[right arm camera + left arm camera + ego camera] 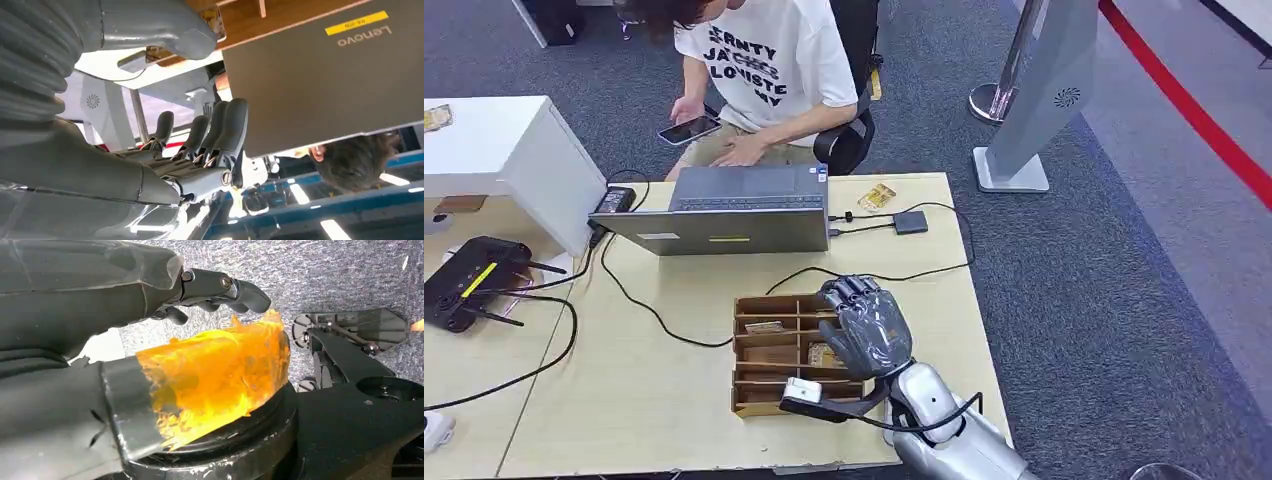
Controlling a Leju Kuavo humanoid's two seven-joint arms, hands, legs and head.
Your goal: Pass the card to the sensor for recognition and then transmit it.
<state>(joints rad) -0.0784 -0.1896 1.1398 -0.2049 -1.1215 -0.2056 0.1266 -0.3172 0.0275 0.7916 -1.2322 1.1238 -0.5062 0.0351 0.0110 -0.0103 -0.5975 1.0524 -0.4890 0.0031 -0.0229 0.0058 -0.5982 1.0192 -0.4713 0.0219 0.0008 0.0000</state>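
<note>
The table (674,420) holds a brown box (754,400) with little slots. The right hand (869,325) hangs over the box, fingers spread, holding nothing. A card (764,326) lies in a slot just beside it.

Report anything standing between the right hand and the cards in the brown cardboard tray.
Nothing visible does. The grey right hand hangs over the right end of the open-topped brown cardboard divider tray, and the cards lie uncovered in its compartments.
</note>
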